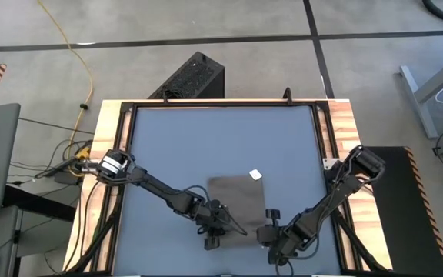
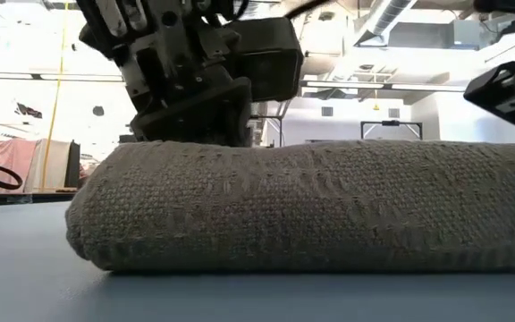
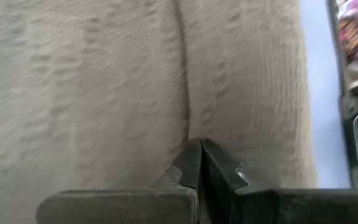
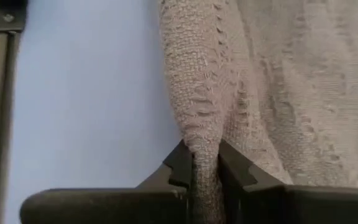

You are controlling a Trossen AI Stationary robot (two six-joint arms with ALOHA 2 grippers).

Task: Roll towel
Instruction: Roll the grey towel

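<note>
The taupe towel (image 1: pixel 233 196) lies on the blue-grey table (image 1: pixel 206 138), its white tag (image 1: pixel 256 175) at the far right corner. In the low view its near part (image 2: pixel 311 206) is a thick rounded fold resting on the table. My left gripper (image 1: pixel 215 229) is at the towel's near left end, shut and empty. My right gripper (image 1: pixel 271 237) is at the near right end, shut on the cloth (image 4: pixel 278 93). My left gripper has its two fingertips (image 3: pixel 185 165) closed together on the towel's near left part, where a crease (image 3: pixel 185 112) runs away from them. No cloth lies between them. In the low view the gripper (image 2: pixel 186 107) comes from above onto the roll's top. My right gripper pinches a raised fold of the towel's right side edge (image 4: pixel 201 134) between its two fingers (image 4: pixel 238 168). The cloth stands up in a ridge between them, several layers thick. The rest of the towel lies on the table beside them.
Bare table (image 4: pixel 86 93) lies to the right of the towel and beyond it toward the far edge. The table's dark frame and wooden rim (image 1: pixel 114 115) run around it. A black box (image 1: pixel 191 77) and cables lie on the floor beyond the far edge.
</note>
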